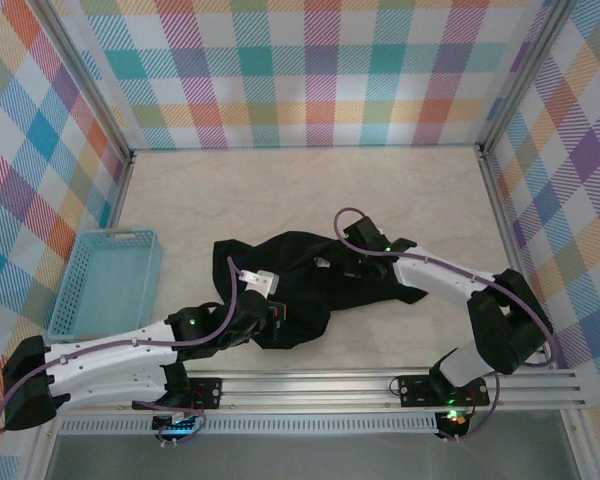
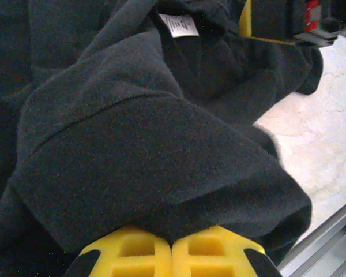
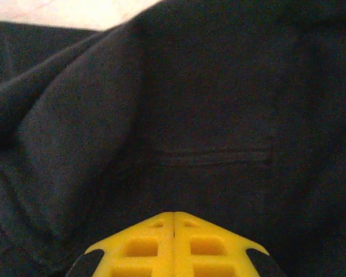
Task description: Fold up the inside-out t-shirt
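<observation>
Pale cream bench (image 1: 300,190); pastel checked walls (image 1: 310,70) at 9, 12, 3 o'clock; aluminium rail (image 1: 330,388) at 6; even light.

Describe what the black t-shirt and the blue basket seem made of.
T-shirt: soft knit fabric, likely cotton, matte; it lies in limp folds with a fuzzy surface and stitched hem. Basket: probably rigid plastic, light blue; slotted moulded walls suggest it.

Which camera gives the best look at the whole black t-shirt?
The top external view: the t-shirt lies there as a crumpled heap, its spread and outline visible at once. The left wrist view gives close folds and a white label; the right wrist view, dark cloth with a seam.
</observation>
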